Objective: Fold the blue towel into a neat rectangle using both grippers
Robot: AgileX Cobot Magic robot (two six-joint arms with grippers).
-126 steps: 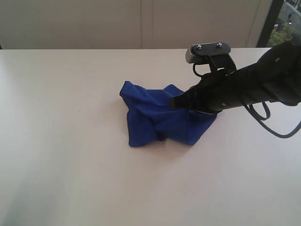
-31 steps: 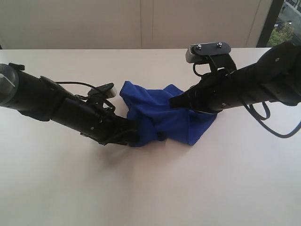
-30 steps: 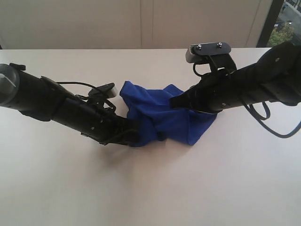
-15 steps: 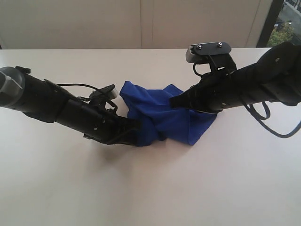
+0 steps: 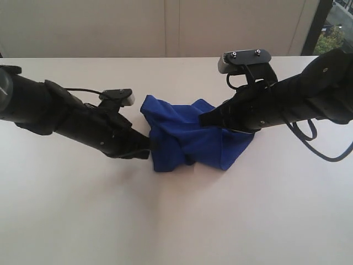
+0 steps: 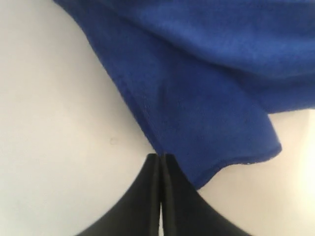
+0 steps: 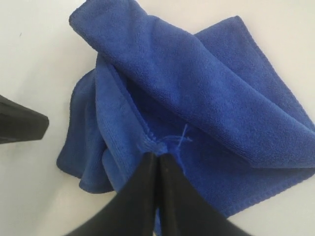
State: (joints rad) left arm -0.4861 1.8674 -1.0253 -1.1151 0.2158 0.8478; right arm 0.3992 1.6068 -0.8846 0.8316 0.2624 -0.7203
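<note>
L gripper [image 6: 160, 160] clenched at blue towel [image 6: 206, 98] hem, grip unclear; R gripper [image 7: 157, 158] pinches tagged corner.

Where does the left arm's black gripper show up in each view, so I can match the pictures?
Exterior view: the left gripper is left of centre, its tips at the left edge of the blue fleecy towel.
Left wrist view: in the foreground, jaws closed above the towel's hem.
Right wrist view: probably the black tip cut off by the frame, just off the towel's edge.
Shared landmark: the towel.
</note>
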